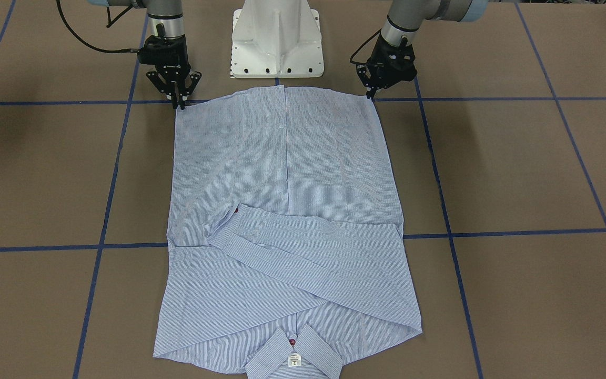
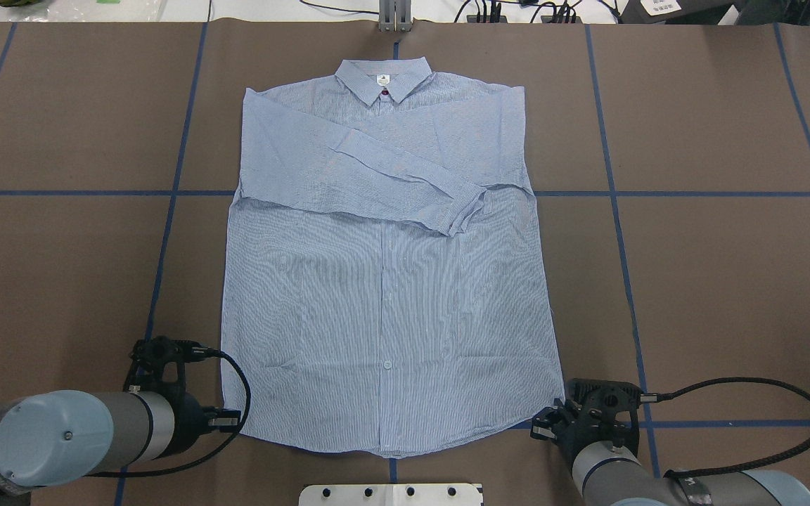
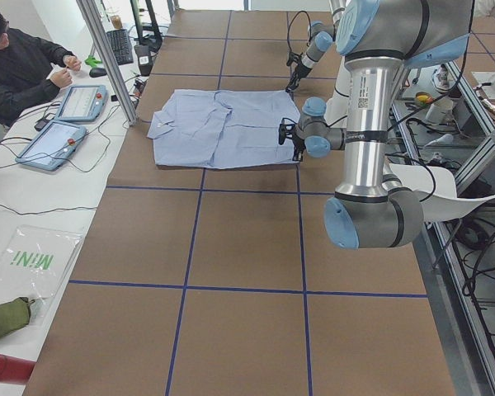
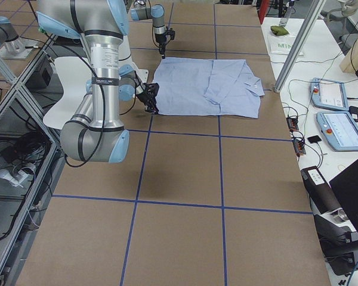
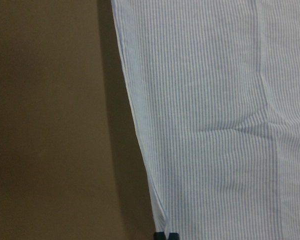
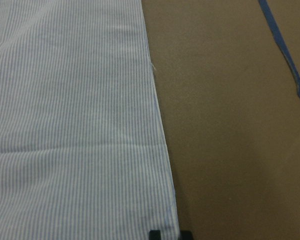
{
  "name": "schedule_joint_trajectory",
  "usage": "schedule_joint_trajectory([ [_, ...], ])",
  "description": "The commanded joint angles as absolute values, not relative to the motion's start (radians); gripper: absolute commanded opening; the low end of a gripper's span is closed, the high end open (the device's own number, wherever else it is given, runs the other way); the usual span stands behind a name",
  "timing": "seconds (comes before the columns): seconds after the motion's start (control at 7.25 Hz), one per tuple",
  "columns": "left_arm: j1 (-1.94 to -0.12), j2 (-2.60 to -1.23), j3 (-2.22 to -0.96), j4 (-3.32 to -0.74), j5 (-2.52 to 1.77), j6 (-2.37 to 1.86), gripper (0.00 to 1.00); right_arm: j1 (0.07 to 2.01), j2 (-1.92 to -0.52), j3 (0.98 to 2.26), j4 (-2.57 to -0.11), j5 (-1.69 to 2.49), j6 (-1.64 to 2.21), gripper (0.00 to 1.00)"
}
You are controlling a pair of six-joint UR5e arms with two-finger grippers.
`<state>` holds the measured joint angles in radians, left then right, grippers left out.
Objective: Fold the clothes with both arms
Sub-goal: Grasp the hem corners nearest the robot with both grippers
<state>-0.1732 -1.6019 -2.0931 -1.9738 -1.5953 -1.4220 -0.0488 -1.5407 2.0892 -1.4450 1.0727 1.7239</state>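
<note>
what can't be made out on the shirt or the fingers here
Neck label print: too small, front-facing and overhead views.
Shirt chest: partly covered by the folded sleeves, all views.
Left gripper, right gripper fingers: under their own wrists overhead; cropped at the wrist views' bottom edge.

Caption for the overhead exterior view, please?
Left end effector grips and right end effector closes on hem corners of the striped shirt, sleeves folded across chest.

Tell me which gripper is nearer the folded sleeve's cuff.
Right. The right gripper is at the shirt's hem corner on the cuff's side; the left gripper is at the opposite hem corner, farther away.
</note>
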Motion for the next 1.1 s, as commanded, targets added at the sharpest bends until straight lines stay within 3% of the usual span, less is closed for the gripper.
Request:
schedule_joint_trajectory([
  [0.0, -0.173, -1.597, -2.114, -1.973, -1.595, -1.42, 0.0, -0.051, -1.539, 2.083, -1.445, 1.072, 1.724, 0.05],
  [0.14, -0.173, -1.598, -2.114, -1.973, -1.595, -1.42, 0.0, -0.049, -1.539, 2.085, -1.445, 1.071, 1.724, 0.0],
  [0.41, -0.173, -1.601, -2.115, -1.973, -1.595, -1.42, 0.0, -0.041, -1.539, 2.107, -1.445, 1.074, 1.717, 0.0],
  [0.69, -0.175, -1.597, -2.159, -1.973, -1.597, -1.414, 0.0, 0.0, -1.548, 2.221, -1.503, 1.106, 1.709, 0.0],
  [0.97, -0.181, -1.591, -2.317, -1.877, -1.666, -1.413, 0.0, 0.011, -1.542, 2.479, -1.756, 1.202, 1.709, 0.0],
])
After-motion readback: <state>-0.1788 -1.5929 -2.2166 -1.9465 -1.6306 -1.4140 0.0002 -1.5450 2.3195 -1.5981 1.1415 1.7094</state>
